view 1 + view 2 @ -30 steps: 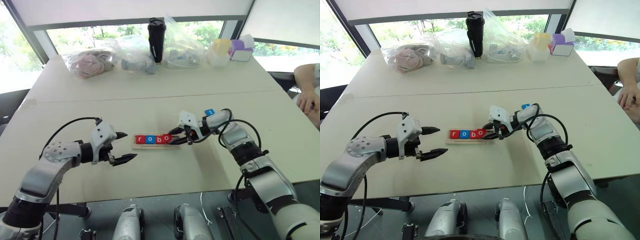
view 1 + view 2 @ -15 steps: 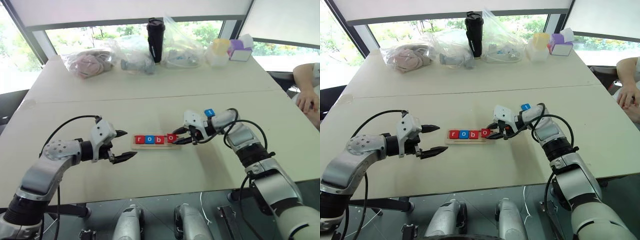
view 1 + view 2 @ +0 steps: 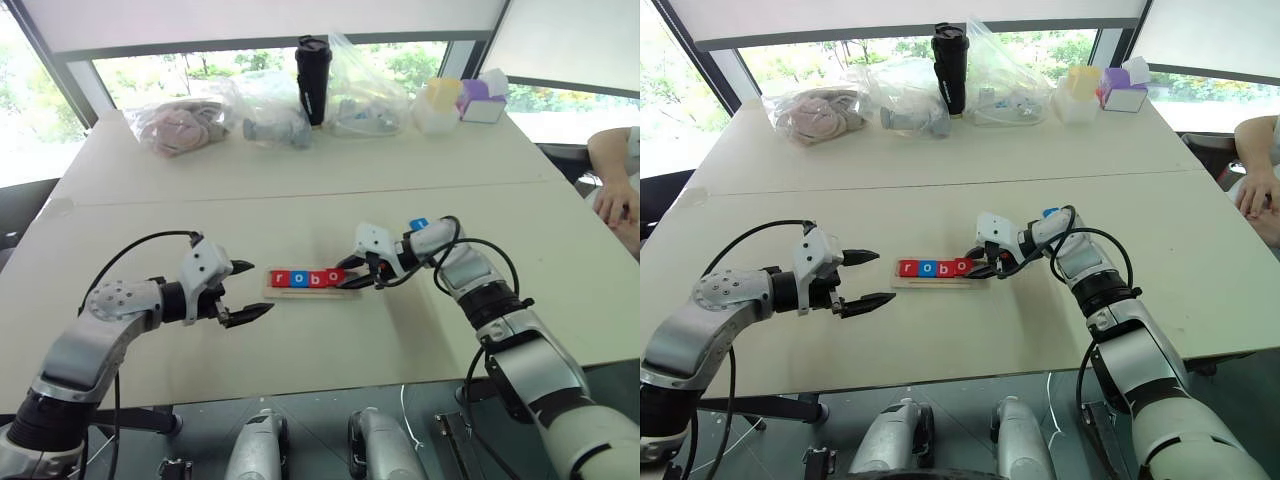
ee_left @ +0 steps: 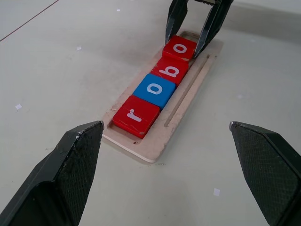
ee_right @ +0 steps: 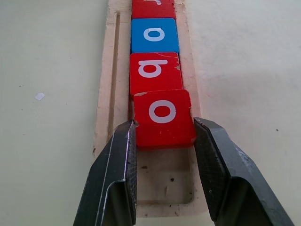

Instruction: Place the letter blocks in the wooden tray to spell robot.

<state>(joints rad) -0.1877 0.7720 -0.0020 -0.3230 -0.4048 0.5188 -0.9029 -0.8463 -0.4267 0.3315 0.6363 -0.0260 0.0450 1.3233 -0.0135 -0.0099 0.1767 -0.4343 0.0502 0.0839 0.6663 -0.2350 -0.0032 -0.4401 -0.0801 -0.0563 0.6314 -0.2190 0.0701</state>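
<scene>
The wooden tray (image 3: pixel 300 291) lies mid-table with red r (image 4: pixel 136 116), blue o (image 4: pixel 157 90) and red b (image 4: pixel 170 71) in a row in its groove. My right gripper (image 3: pixel 343 276) is shut on the red o block (image 5: pixel 163 118), holding it by its two sides in the fourth place, against the b. I cannot tell whether it lies flat. The tray's end place (image 5: pixel 164 181) behind it is bare. The blue t block (image 3: pixel 419 224) lies on the table behind my right wrist. My left gripper (image 3: pixel 258 290) hovers open just left of the tray, holding nothing.
Along the table's far edge stand clear plastic bags (image 3: pixel 265 108), a black tumbler (image 3: pixel 312 80), a yellow tub (image 3: pixel 440 100) and a purple box (image 3: pixel 482 100). A person's arm (image 3: pixel 615 175) rests at the right edge. The table's front edge (image 3: pixel 330 375) is close.
</scene>
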